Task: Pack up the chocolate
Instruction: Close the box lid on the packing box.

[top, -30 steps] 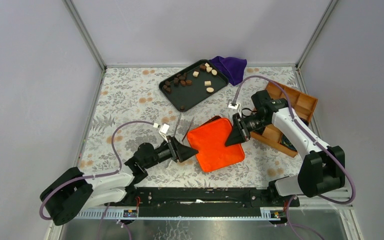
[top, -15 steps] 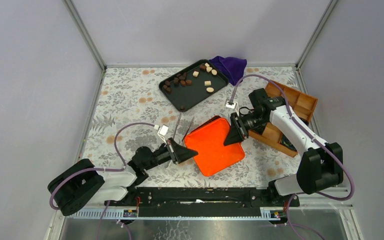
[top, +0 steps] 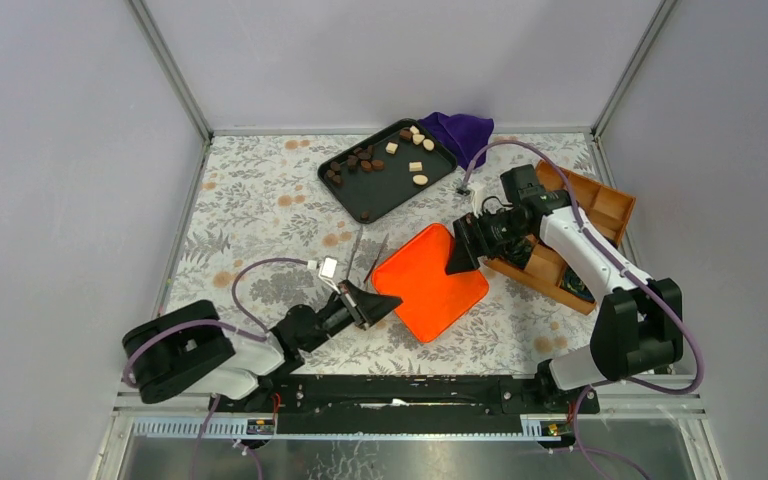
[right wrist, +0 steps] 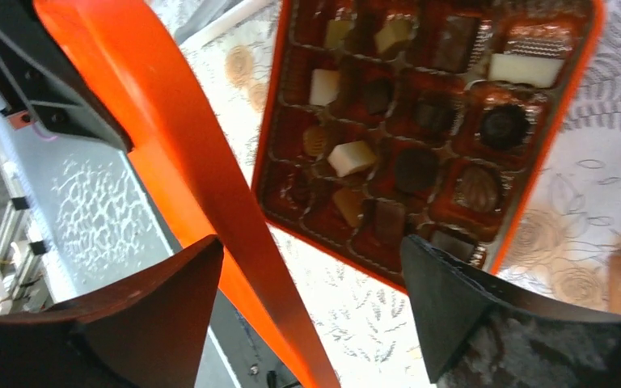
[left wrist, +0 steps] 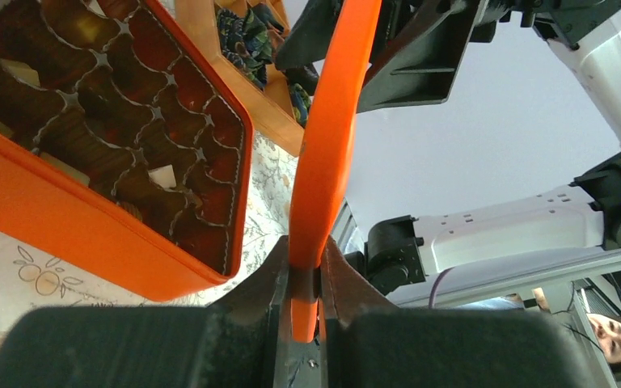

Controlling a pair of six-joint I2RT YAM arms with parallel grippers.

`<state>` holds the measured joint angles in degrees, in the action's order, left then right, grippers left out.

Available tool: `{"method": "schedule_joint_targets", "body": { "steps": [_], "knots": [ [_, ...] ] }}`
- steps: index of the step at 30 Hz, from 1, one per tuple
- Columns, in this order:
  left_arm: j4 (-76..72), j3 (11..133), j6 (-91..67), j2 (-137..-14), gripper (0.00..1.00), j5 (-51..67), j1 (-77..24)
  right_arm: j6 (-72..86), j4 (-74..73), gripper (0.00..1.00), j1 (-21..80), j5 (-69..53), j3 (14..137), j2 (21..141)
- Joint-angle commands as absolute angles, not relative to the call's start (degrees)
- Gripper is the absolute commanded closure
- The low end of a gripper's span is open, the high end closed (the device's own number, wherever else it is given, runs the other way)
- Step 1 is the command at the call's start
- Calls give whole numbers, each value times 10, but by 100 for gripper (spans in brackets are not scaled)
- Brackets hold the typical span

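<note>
The left claw pinched the orange lid by its edge; the right claw was spread around it, chocolates below.

In the left wrist view the orange box runs off the upper left edge. In the top view the orange lid hides it, and the chocolate on the black tray is too small to tell apart.
</note>
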<state>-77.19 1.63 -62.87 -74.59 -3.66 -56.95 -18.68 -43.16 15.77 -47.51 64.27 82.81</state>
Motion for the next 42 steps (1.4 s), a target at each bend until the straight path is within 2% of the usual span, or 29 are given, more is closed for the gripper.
{"method": "schedule_joint_targets", "body": {
  "steps": [1,3,18,31,38,42],
  "knots": [
    [-911,58,-620,-800,100,-24,-563,-170,-398,3,144,-414,671,847],
    [-920,66,-624,-825,100,-5,-555,-169,-394,0,134,-410,669,845],
    [-919,93,-635,-854,100,113,-495,-185,-391,0,50,-468,644,799],
    [-919,120,-669,-929,100,121,-483,-139,-311,0,6,-470,600,709],
    [-920,130,-667,-922,100,133,-479,-117,-296,0,4,-439,596,727],
    [-920,128,-661,-907,100,141,-478,-117,-298,0,4,-460,598,742]
  ]
}}
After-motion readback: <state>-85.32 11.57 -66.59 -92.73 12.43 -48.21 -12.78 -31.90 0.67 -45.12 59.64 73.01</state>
